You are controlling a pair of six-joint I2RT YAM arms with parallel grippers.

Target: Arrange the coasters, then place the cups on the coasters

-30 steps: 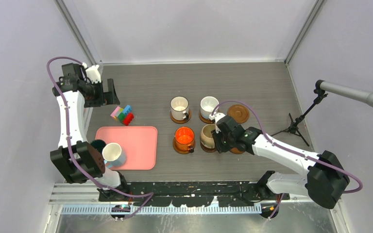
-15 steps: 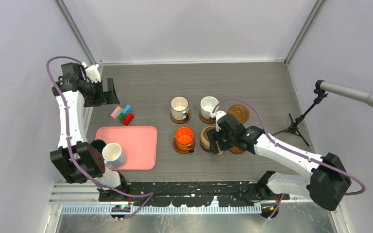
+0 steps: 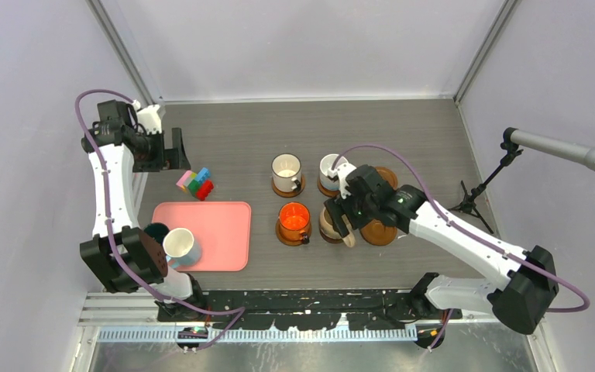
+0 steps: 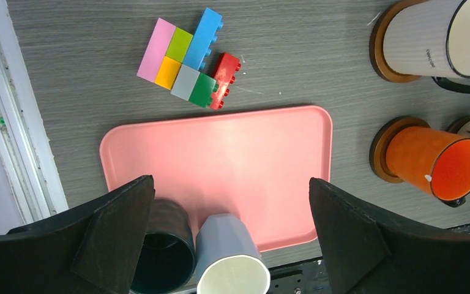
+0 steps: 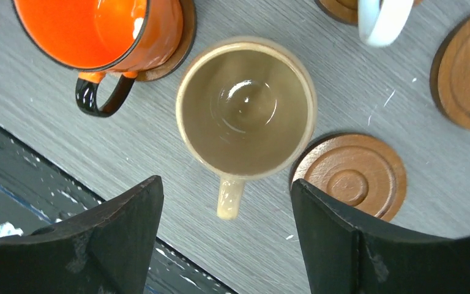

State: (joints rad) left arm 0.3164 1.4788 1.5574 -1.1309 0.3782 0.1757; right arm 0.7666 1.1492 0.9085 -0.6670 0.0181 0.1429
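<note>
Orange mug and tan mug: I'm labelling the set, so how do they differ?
The orange mug is bright orange with a black handle; the tan mug is beige, its handle matching. In the right wrist view a coaster rim shows under the orange mug, none under the tan mug. Both stand upright, empty, handles pointing the same way.

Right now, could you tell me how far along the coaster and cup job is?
Done: both white mugs, the orange mug and the tan mug sit on coasters. In hand: nothing; the right gripper hangs open over the tan mug, the left gripper open and empty too. Left: the dark green cup and light blue cup, by the pink tray's near corner, go on the two empty coasters.
</note>
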